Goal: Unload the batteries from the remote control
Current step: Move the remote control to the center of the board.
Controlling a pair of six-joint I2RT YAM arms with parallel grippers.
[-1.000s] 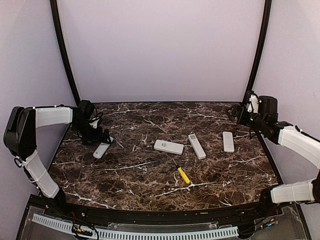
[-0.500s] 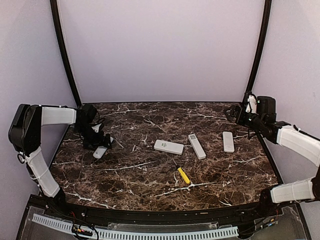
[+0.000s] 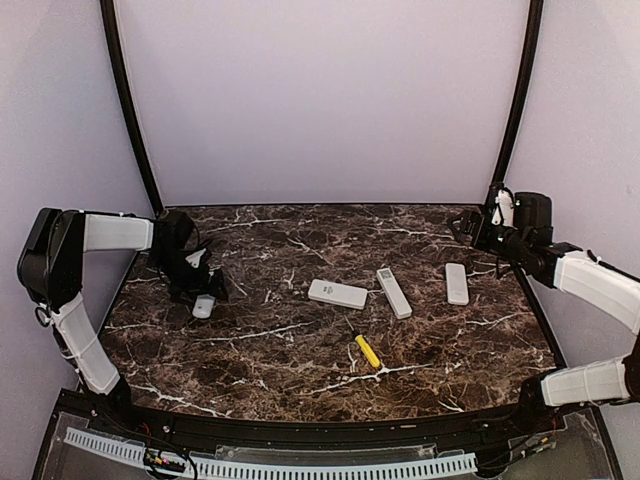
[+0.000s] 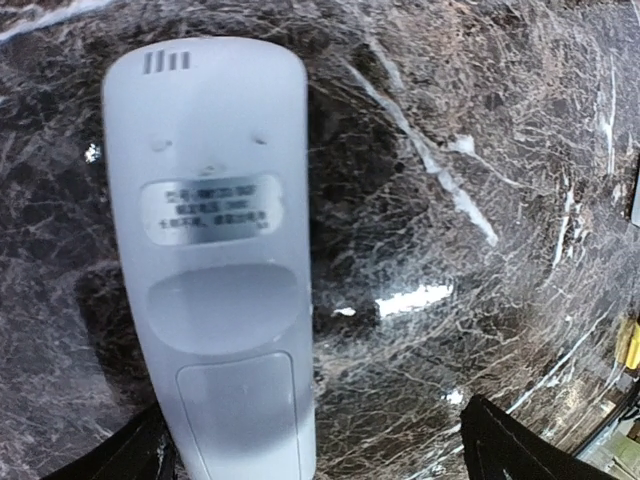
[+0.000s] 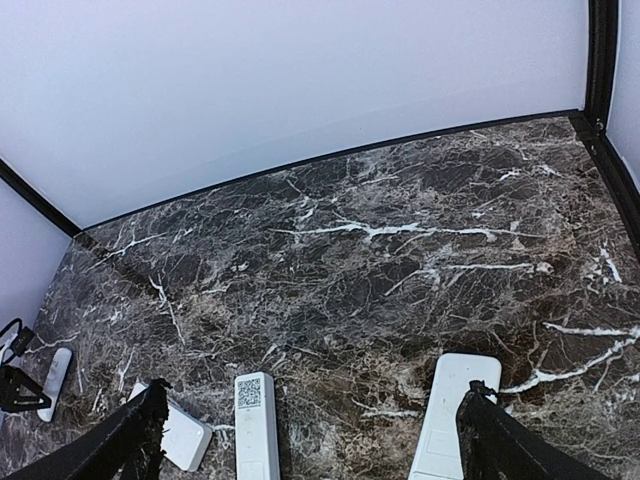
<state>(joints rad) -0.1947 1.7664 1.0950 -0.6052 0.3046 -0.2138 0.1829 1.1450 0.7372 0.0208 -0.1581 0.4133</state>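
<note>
Top external view: left pincer (image 3: pixel 198 290) has slid in over the near-left remote (image 3: pixel 203 307), which now reads shorter and turned compared with a second ago, on the worktop (image 3: pixel 300 370). Left wrist view: remote is back-up, cover (image 4: pixel 238 400) shut, fingers (image 4: pixel 130 455) spread wide, one beside its end, nothing clamped. Batteries not visible, likely behind that cover, so unloading hasn't begun. Right pincer (image 5: pixel 314 430) apart, idle, unmoved at far right
</note>
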